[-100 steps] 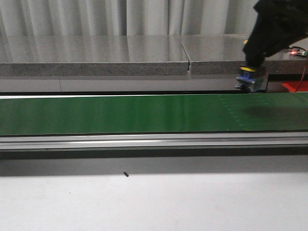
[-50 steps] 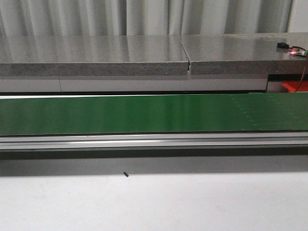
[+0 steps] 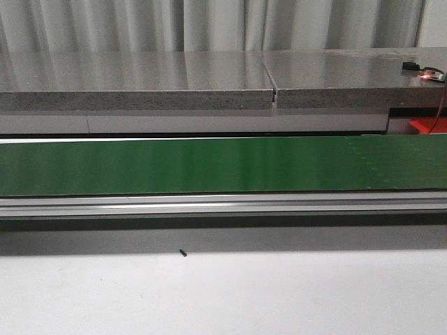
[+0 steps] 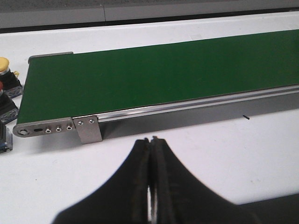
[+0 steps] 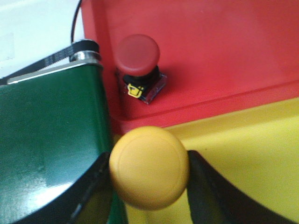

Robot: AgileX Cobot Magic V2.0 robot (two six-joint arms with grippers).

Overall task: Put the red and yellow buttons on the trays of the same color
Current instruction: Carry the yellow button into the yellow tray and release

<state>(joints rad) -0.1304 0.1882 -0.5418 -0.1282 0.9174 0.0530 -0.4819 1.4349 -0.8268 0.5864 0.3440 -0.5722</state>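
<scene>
- A second ago the right arm hung over the far right end of the green belt (image 3: 209, 164) in the front view; it has since left that view altogether, so the belt now runs bare across the frame.
- The right gripper (image 5: 148, 175) has its jaws clenched on a yellow button (image 5: 148, 173), one finger on each flank of the round cap.
- In the right wrist view the held button hangs over the near edge of the yellow tray (image 5: 243, 154), at the seam where that tray meets the belt's end; I judge the carry is nearly done and a release into the yellow tray is what remains.
- A red button (image 5: 138, 58) already sits in the red tray (image 5: 224, 51), at about 12 o'clock from the held one, tucked into the tray's corner beside the belt roller.
- The left gripper (image 4: 150, 186) is idle, jaws pressed together on nothing, over the white surface (image 4: 196, 154) just short of the belt's other end.
- More buttons (image 4: 5, 88) wait off that end, at roughly 10 o'clock from the left jaws, one yellow-capped, another showing red, so sorting is likely unfinished.
</scene>
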